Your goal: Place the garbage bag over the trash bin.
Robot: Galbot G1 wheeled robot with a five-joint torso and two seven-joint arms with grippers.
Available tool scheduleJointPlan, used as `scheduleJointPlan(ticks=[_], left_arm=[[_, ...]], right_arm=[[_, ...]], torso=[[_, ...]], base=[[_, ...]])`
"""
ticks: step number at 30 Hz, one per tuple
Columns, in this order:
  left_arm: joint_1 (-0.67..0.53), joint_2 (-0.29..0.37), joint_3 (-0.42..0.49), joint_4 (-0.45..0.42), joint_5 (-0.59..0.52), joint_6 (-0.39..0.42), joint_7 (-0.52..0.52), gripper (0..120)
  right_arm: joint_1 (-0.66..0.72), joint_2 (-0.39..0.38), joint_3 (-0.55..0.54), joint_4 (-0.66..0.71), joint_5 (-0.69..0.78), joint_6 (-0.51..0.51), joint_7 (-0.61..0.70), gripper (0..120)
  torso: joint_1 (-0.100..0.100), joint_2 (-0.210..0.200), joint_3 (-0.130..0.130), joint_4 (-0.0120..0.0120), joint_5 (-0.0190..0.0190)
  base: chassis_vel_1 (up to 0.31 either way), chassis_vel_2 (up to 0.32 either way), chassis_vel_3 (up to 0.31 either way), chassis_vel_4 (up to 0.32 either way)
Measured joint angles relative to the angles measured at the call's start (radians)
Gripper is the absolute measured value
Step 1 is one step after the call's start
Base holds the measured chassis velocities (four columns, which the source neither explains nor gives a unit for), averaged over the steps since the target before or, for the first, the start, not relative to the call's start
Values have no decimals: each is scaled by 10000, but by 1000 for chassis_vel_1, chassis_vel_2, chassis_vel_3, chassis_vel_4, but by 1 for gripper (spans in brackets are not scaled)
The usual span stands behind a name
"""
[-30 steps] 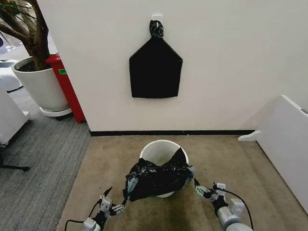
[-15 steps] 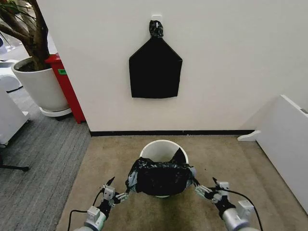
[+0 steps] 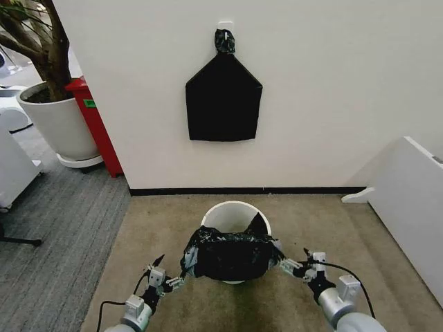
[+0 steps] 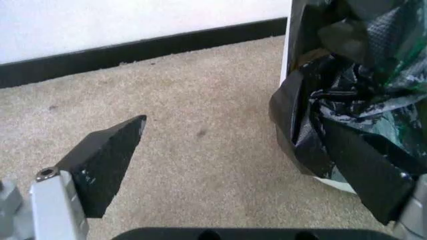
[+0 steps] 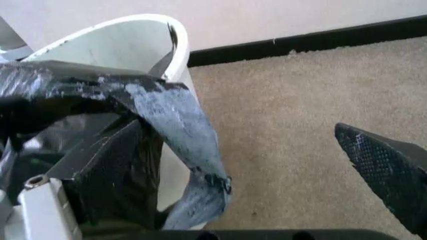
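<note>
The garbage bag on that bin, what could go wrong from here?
1. The garbage bag covers only the near side of the trash bin; the far rim is bare, so it may slide off.
2. The left gripper and right gripper, both open, each have one finger tucked inside the plastic; pulling away could snag or tear it.

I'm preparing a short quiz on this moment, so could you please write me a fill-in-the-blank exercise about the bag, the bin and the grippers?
1. The garbage bag is stretched over the near side of the ____.
2. Both the left gripper and the right gripper have their fingers ____.
3. The trash bin stands on ____.
4. A flat black bag hangs on the ____.

Missing words: trash bin; open; carpet; wall
</note>
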Motion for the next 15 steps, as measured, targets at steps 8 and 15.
scheduleJointPlan(ticks=[8,15], left_arm=[[64,-5,-20,-92,43,20,-17,100],[83,-97,11,-111,120,40,-36,100]], right_arm=[[5,-16,-69,-97,-38,-23,-13,100],[192,-15,-134,-243,-49,-12,40,100]], torso=[[0,0,0,-1,-2],[0,0,0,0,-2]], base=[[0,0,0,0],[0,0,0,0]])
